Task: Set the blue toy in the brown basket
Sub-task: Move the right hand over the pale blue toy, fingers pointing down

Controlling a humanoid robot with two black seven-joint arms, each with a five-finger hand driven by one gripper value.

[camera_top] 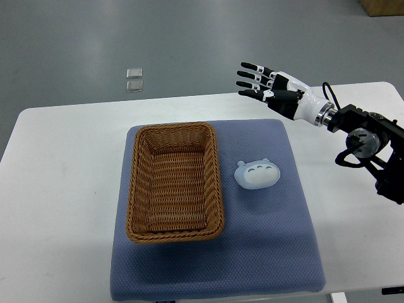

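The right hand is above the far edge of the white table, with its fingers spread and straight, holding nothing. Its arm comes in from the right side. The blue toy lies flat on the blue mat, just beside the right wall of the brown basket but not touching it. The basket is empty (its woven bottom shows fully). Nothing stands between the hand and the toy. On the grey floor behind the table lie two small clear squares, well apart from the work.
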